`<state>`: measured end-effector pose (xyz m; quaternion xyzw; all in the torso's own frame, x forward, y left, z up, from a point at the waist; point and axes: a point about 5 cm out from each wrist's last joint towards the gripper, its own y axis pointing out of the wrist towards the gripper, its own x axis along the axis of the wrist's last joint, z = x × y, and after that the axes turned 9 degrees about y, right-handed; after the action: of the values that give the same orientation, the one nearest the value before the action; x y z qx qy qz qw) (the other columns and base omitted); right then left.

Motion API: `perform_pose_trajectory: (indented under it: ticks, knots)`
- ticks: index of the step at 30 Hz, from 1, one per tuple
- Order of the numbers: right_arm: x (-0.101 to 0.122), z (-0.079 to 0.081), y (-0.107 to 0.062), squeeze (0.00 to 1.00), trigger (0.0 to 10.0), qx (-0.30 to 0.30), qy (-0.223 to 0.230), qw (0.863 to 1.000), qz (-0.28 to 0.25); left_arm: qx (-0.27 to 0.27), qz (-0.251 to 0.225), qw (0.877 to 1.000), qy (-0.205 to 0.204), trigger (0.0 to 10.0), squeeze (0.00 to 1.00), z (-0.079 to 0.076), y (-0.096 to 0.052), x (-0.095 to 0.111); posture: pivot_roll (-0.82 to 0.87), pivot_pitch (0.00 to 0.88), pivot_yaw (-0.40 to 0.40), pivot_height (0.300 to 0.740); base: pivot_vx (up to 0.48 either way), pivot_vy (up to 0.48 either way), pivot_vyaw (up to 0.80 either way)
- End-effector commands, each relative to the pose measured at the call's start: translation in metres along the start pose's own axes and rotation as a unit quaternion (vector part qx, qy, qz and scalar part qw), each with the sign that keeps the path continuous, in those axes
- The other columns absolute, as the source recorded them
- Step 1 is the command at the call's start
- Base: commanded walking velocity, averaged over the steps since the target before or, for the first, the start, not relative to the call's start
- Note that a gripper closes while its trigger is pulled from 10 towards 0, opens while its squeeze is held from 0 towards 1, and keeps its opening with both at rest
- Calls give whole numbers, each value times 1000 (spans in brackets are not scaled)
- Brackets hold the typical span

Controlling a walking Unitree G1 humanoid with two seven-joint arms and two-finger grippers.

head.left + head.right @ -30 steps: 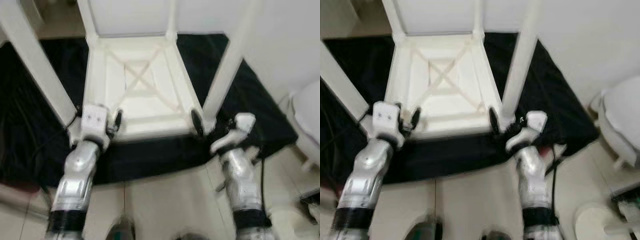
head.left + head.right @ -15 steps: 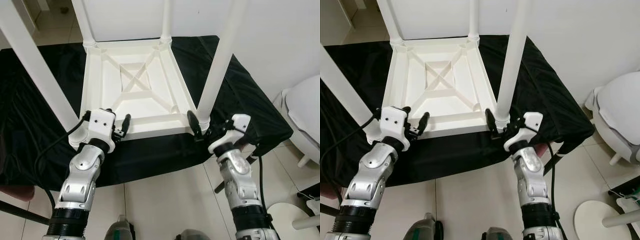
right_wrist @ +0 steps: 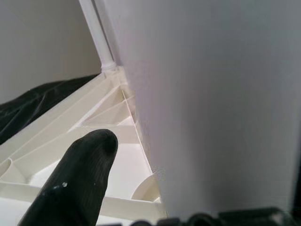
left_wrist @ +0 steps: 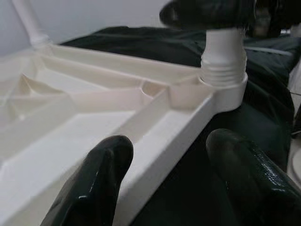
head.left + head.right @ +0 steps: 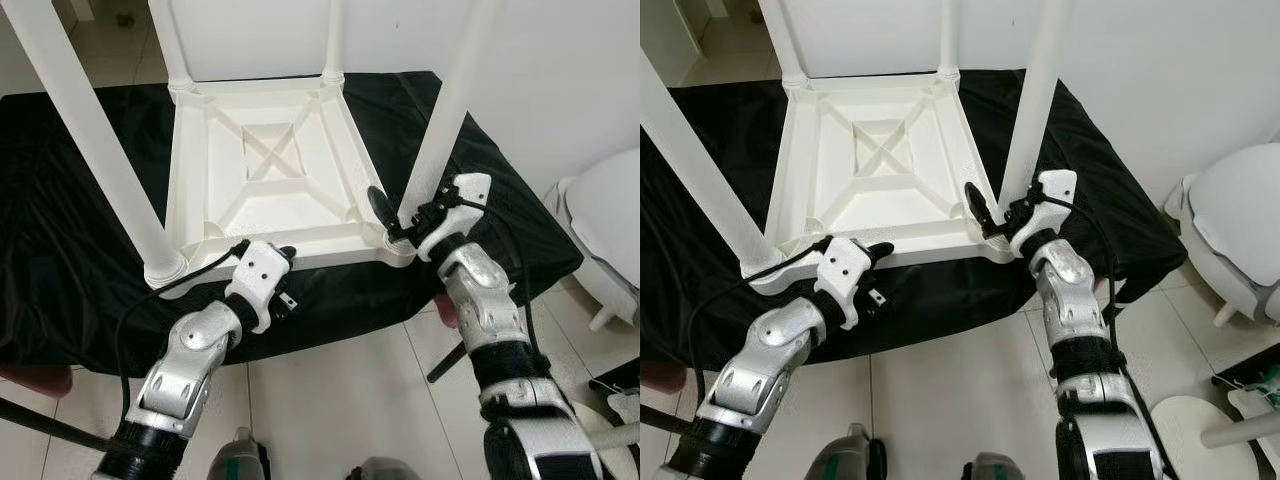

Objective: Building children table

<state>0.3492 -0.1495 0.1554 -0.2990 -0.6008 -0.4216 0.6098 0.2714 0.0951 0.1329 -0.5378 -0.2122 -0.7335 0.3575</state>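
White plastic table point(image 5: 270, 170) lies upside down on a black cloth point(image 5: 60, 250), light and stiff. Right gripper point(image 5: 400, 215) stands open around the near leg point(image 5: 445, 120); left gripper point(image 5: 285, 275), fingers apart, straddles its near rim, no hold yet.

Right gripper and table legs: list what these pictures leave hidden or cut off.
- Right gripper: one finger shows in the right wrist view; the near right leg hides the other.
- All four legs' far ends: cut off by the top edge of both eye views.
- Black cloth: hides whatever the upside-down table rests on.
- Left gripper: open, straddling the table's near rim.
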Motion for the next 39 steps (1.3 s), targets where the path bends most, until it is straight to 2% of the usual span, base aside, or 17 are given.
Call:
perform_pose_trajectory:
  ticks: [1,5,7,11,21,25,26,27,28,29,35,39]
  knots:
    - [1,-1,8,0,10000,17,-1,1000,16,-12,12,1000,6,10000,0,-4,4,0,5,0,-21,740,0,0,0]
    - [2,-4,13,0,10000,32,5,999,28,-18,14,1000,7,10000,0,-7,8,3,9,0,-23,740,0,0,0]
    - [-2,-6,15,0,10000,58,7,997,51,-15,15,1000,3,10000,0,-8,11,6,15,0,-26,740,0,0,0]
    - [-6,-9,12,0,10000,91,-11,992,83,-16,15,1000,4,10000,0,-7,11,9,19,0,-30,740,0,0,0]
    - [-4,-16,4,0,10000,133,-35,986,98,-13,7,1000,-4,10000,0,-4,12,17,12,0,-32,740,0,0,0]
    - [-4,-21,1,0,10000,144,-54,982,106,-17,-4,999,-27,10000,0,-4,13,25,3,5,-29,740,0,0,0]
    - [-5,-22,0,0,4784,145,-51,982,107,-17,-5,1000,-26,10000,0,-4,13,26,1,6,-28,740,0,0,0]
    - [-4,-23,-1,0,2902,151,-42,982,108,-17,-7,1000,-22,10000,0,-3,14,28,0,6,-27,740,0,0,0]
    - [-4,-23,-1,0,2902,151,-42,982,108,-17,-7,1000,-22,10000,0,-3,14,28,0,6,-27,740,0,0,0]
    - [-4,-24,-3,0,0,161,-39,980,112,-18,-10,1000,-18,10000,0,-2,14,30,-4,6,-26,740,0,0,0]
    - [-5,-26,-7,0,0,173,-34,977,120,-21,-11,1000,-15,10000,0,-2,14,33,-11,7,-26,740,0,0,0]
    - [-7,-24,-9,0,0,141,-10,982,125,-17,-6,1000,-17,10000,0,-2,15,32,-22,14,-28,740,0,0,0]
